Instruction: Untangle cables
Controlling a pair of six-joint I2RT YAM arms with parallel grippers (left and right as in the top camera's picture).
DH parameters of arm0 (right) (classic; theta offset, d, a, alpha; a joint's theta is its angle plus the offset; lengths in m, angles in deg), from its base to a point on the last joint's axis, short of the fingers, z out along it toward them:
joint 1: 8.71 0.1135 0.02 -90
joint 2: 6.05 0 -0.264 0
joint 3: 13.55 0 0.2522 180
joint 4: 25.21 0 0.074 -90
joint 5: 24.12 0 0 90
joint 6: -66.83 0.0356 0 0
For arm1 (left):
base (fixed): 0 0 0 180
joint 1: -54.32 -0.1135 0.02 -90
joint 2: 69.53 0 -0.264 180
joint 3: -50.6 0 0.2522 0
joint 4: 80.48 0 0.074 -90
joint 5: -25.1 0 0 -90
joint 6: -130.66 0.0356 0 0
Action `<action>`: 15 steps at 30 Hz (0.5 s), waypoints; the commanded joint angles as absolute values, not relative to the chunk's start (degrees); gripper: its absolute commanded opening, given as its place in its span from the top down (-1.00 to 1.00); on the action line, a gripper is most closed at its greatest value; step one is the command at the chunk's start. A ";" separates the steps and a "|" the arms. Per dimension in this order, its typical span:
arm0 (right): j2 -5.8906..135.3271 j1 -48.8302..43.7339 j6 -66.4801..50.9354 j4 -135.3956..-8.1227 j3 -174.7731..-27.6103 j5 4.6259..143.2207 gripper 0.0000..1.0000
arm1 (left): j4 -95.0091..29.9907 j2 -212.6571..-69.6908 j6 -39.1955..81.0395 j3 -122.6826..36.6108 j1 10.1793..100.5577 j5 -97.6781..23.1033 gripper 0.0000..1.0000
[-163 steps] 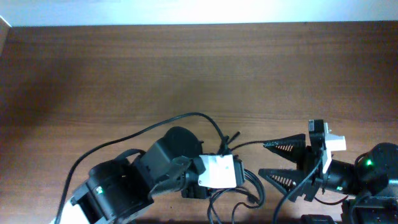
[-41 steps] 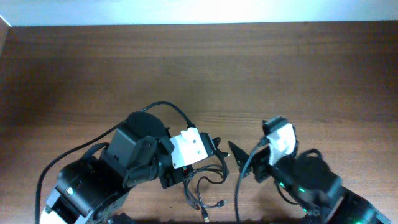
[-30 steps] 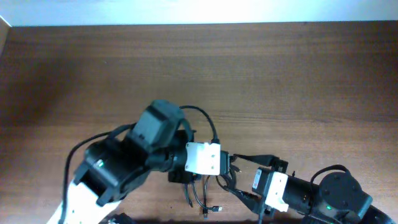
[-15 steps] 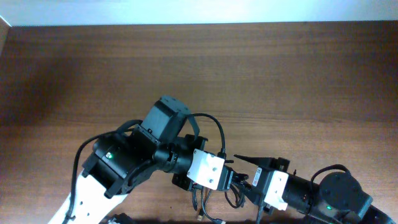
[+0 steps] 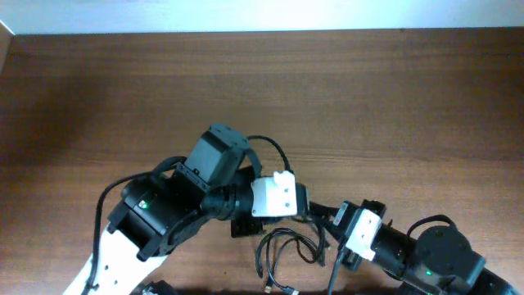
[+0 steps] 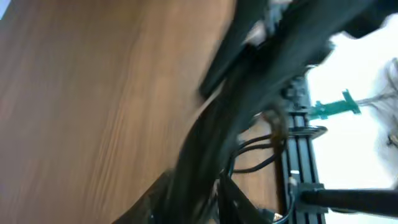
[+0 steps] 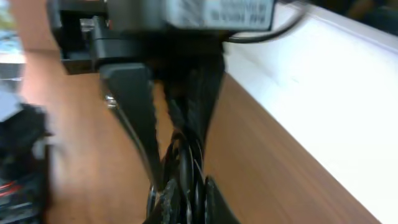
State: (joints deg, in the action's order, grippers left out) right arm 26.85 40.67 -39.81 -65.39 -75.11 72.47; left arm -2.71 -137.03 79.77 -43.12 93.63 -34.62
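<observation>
The cables (image 5: pixel 286 248) are thin black cords hanging in loose loops from my grippers, one plug end (image 5: pixel 270 287) at the very bottom. My right gripper (image 5: pixel 318 215) reaches in from the lower right. In the right wrist view it (image 7: pixel 186 200) is shut on a bundle of cable strands (image 7: pixel 181 158). My left gripper (image 5: pixel 306 206) meets it from the left. Its fingers (image 7: pixel 134 106) stand slightly apart with strands running between them. The left wrist view is blurred, and the left gripper (image 6: pixel 214 193) shows only as dark shapes there.
The wooden table (image 5: pixel 344 98) stretches far beyond both arms. A black frame rail (image 6: pixel 292 162) and a green clamp (image 6: pixel 333 107) sit past the front edge. A white wall (image 7: pixel 323 87) borders the table in the right wrist view.
The right gripper has closed on the cable strands beside the left gripper. The left gripper has barely moved, and the cable loops now hang spread below both grippers.
</observation>
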 commanded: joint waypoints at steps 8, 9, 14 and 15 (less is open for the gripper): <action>26.11 40.39 -37.19 -60.56 -75.56 58.85 0.92 | -13.90 -135.11 45.28 -43.89 92.25 -39.69 -0.98; 26.11 40.39 -37.17 -60.58 -75.56 58.85 0.92 | -14.73 -134.37 39.49 -43.89 90.22 -39.67 -0.99; 26.00 40.41 -31.47 -56.56 -75.65 57.06 0.92 | -14.18 -131.22 19.86 -43.89 79.23 -39.67 -0.98; 26.00 40.39 -29.63 -54.42 -75.65 57.13 0.92 | -14.18 -131.33 15.77 -43.89 79.03 -37.96 -0.98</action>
State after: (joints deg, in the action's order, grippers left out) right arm 26.65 40.61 -33.63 -57.43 -75.08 58.15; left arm -14.16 -131.70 25.54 -43.15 79.88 -39.91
